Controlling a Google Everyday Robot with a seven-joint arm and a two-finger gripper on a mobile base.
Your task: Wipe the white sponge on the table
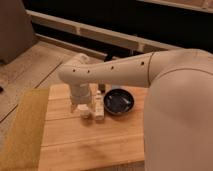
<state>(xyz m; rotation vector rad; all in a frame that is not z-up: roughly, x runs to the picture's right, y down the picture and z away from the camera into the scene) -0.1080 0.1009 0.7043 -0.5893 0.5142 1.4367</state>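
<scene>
Camera view looks down on the gripper [84,107], which points straight down at the table [90,145] in the back-left part of the boards. Open or closed: part open.

A small whitish block, read as the sponge [86,114], sits at table level right under the gripper tip. Whether it touches the gripper, or how much space there is between the two, is hard to make out. Whether it is clamped, pressed down or neither is unclear.

A second pale piece [100,112] stands just right of it. What it is cannot be told.

A black bowl [119,102] lies on the table just right of that piece, apart from the gripper. Its inside is too dark to read.

The arm [125,75] runs from the right across the back of the table, hiding the far edge behind it. The robot body [180,120] fills the right side and hides the right part of the table.

An olive-yellow mat [22,130] lies along the left edge of the table, cut off at the bottom of the frame. The near edge of the table is cut off too.
</scene>
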